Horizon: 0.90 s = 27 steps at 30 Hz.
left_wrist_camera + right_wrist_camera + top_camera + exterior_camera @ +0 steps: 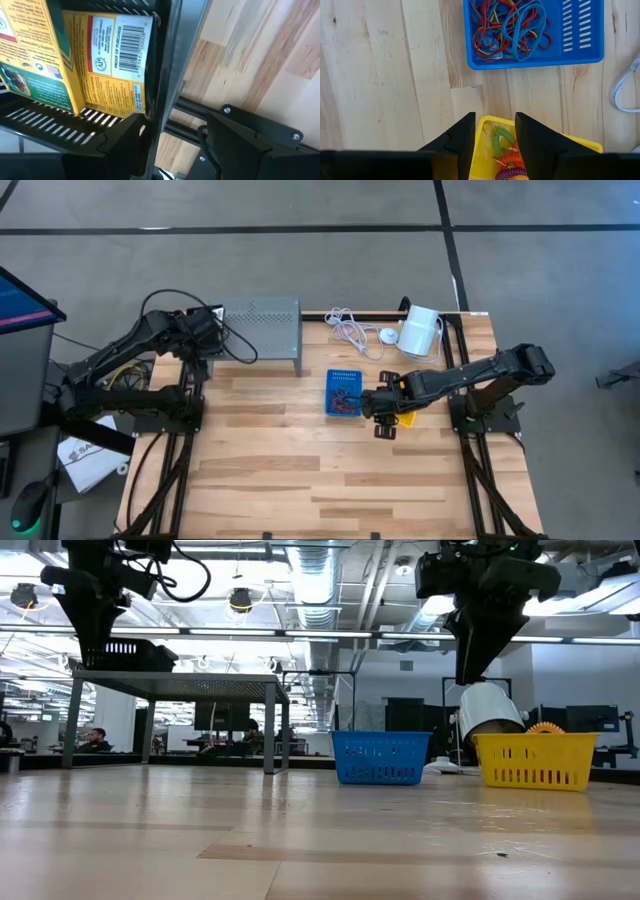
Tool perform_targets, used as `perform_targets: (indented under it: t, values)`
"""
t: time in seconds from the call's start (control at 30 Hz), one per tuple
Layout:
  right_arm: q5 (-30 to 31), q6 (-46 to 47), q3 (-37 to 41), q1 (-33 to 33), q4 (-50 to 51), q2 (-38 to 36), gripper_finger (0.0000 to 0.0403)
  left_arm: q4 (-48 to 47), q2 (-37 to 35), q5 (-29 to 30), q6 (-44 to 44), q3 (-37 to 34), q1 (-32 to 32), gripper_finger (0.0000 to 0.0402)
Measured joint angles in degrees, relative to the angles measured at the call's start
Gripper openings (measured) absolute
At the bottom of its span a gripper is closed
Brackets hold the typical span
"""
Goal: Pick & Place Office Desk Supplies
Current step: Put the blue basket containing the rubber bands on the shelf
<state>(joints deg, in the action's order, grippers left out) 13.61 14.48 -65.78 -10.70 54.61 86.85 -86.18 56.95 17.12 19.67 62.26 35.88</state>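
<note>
Blue bin sits mid-table, holding a tangle of rubber bands in red, yellow and blue. Just right of it is the yellow bin, with green, orange and purple coiled loops inside. Right gripper hangs directly above the yellow bin's edge, fingers parted with nothing between them. Black bin is on the left end of the grey perforated stand; yellow card packets stand upright in it. Left gripper hovers beside that bin, jaws apart, empty. White cable and white cylinder device lie far right, untouched. Risk: a descending right finger could catch the yellow bin's rim and tip it, since the fingers straddle the wall. The black bin sits near the stand's edge; a nudge may push it off.
</note>
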Motion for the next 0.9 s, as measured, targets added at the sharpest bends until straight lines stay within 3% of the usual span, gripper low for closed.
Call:
perform_targets:
  t: [0.47, 0.8, 0.9]
  values:
    - [0.00, -0.13, 0.00, -0.02, -0.84, 0.01, 0.0133, -1.23, 0.02, -0.04, -0.61, 0.40, 0.00, 0.0228]
    - [0.00, -0.09, 0.00, -0.07, -1.11, 0.00, 0.0133, -2.79, -0.02, -0.26, -1.15, 9.23, -0.21, 0.0228]
    - [0.00, -0.44, 0.00, -0.04, -1.11, 0.02, 0.0133, -1.75, -0.02, -4.22, -2.95, 10.30, -1.13, 0.0228]
